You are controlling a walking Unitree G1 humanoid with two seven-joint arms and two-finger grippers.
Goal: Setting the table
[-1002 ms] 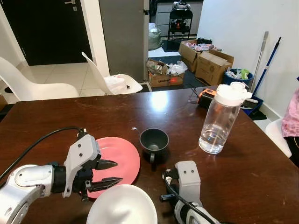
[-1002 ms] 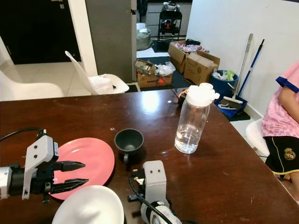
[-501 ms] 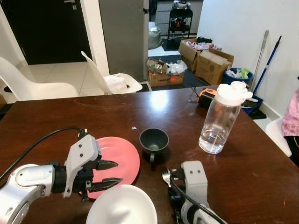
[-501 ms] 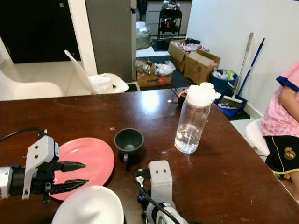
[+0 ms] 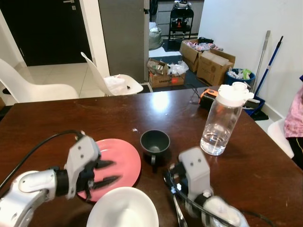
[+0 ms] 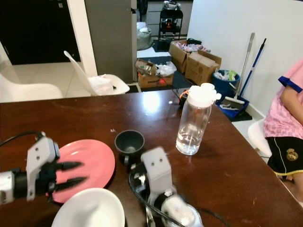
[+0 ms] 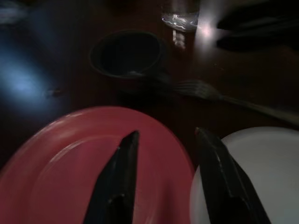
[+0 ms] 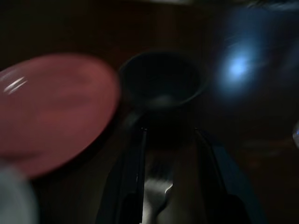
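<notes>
Since half a second ago the right gripper (image 5: 176, 187) has risen and pushed forward over the counter (image 5: 246, 161), where a metal fork (image 5: 177, 208) lies near the dark cup (image 5: 155, 142); the left arm has barely shifted. Both arms look motion-blurred.

The right gripper sits at about 5 o'clock from the cup, close to it. In its wrist view the two black fingers (image 8: 131, 186) stand apart with the fork's tines (image 8: 156, 193) between them, so it appears open above the fork, whose handle trails back toward the robot.

The left gripper (image 5: 105, 173) hovers over the near edge of the pink plate (image 5: 118, 158), at 9 o'clock from the cup. Its fingers (image 7: 119, 177) are spread and hold nothing.

A white bowl (image 5: 123, 208) sits at the counter's near edge, at 6 o'clock from the plate and overlapping its rim. A clear water bottle (image 5: 221, 120) with a white cap stands at 3 o'clock from the cup, well apart. A seated person's pink sleeve (image 6: 289, 109) is at the far right.
</notes>
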